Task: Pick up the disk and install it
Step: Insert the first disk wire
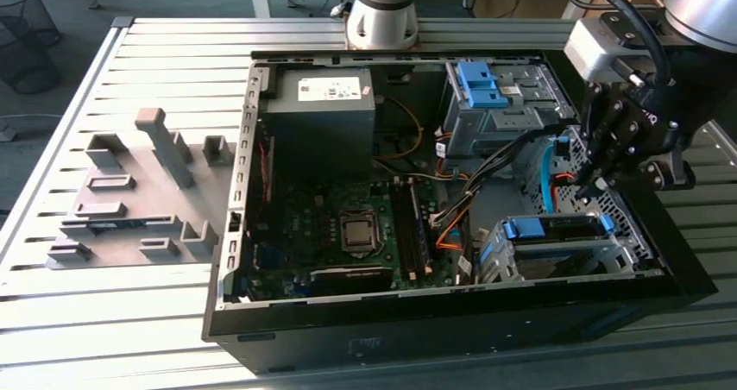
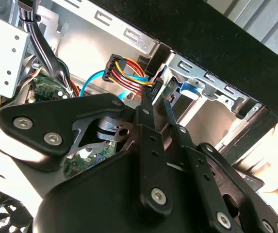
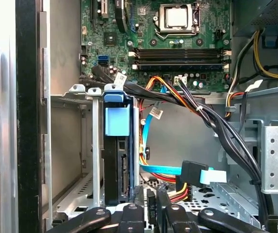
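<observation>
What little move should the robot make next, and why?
Probably lift the end effector straight up, slowly. The disk already stands in its metal cage, its blue handle about level with the rim, so it looks installed. The end effector hangs close above loose cables, so sideways moves could snag them.

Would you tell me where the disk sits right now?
The disk stands on edge in the metal drive cage in the first wrist view, beside the blue cable, near the gripper.
</observation>
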Robot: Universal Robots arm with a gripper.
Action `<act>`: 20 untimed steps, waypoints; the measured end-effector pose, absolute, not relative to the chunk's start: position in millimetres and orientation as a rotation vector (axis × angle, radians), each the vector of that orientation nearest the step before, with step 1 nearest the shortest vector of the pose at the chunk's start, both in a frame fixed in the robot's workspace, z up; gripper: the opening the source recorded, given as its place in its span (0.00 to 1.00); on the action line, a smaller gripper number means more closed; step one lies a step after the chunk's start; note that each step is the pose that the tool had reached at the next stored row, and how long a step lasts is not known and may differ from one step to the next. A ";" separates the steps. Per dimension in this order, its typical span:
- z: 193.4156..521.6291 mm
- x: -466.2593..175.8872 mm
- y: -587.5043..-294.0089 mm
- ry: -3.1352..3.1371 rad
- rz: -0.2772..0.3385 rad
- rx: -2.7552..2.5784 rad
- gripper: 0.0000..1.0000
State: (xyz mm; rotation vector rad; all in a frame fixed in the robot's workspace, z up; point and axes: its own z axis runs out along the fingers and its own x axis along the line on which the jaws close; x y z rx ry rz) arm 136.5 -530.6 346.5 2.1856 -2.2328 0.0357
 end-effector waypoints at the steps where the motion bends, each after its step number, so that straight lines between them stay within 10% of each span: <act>1: 346.5 136.5 -530.6 -2.233 0.036 2.186 0.24; 20: 346.5 131.4 -533.3 -2.241 0.020 2.193 0.16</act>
